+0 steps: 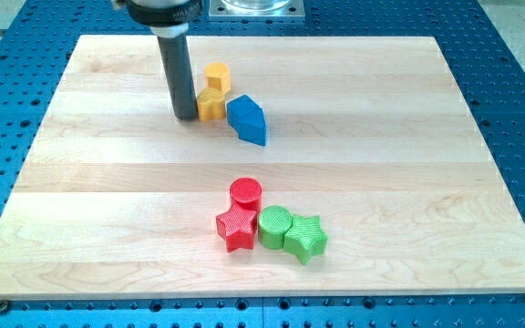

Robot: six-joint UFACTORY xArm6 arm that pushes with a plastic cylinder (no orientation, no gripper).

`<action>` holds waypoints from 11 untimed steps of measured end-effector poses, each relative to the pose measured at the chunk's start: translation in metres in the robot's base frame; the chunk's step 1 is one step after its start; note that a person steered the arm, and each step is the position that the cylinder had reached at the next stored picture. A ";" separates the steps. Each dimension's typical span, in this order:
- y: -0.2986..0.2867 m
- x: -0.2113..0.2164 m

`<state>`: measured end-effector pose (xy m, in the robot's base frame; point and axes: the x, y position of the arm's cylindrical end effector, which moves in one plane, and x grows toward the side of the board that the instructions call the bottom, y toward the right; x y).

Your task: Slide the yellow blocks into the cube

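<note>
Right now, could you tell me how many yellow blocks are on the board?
2, both near the view's top: one yellow block touching my tip on its right, the other yellow block just behind it. None seems hidden.

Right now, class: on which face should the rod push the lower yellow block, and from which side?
Push its left face, coming from the view's left, where my tip already stands. The lower yellow block has the blue block directly to its right, so a rightward shove carries it there.

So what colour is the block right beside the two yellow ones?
Blue, seen in the camera view.
</note>
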<state>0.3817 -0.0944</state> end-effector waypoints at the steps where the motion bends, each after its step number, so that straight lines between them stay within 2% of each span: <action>1: -0.028 -0.019; 2: -0.035 -0.060; 3: -0.003 -0.087; 5: 0.040 -0.094; 6: 0.042 -0.076; 7: 0.049 -0.101; 8: 0.089 -0.113; 9: 0.091 -0.074; 10: 0.069 -0.046; 11: 0.102 -0.064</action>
